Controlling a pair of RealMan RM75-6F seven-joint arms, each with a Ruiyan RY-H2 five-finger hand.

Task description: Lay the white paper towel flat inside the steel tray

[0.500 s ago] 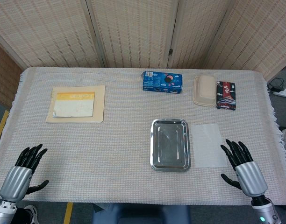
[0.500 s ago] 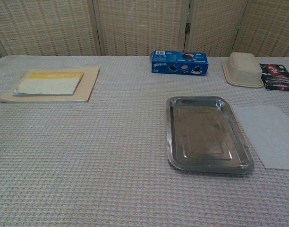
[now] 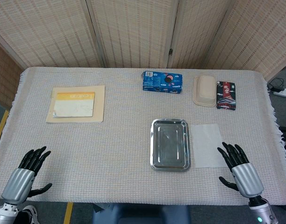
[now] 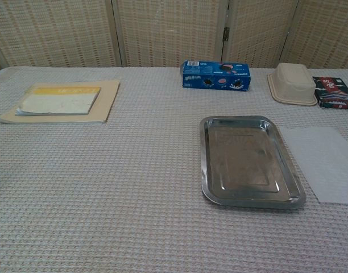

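The right robot hand (image 3: pixel 236 163) is open, with its fingers spread apart, and it holds nothing. It sits at the near edge of the counter (image 3: pixel 110 144), and its fingertips reach just to the near corner of the white paper towel (image 3: pixel 208 145); I cannot tell if they touch it. The left robot hand (image 3: pixel 27 170) is open too, far off at the other near corner, holding nothing. The paper towel lies flat on the counter, just beside the right side of the steel tray (image 3: pixel 169 144). Its long side runs from near to far, the same way as the tray's long side. The tray has nothing in it.
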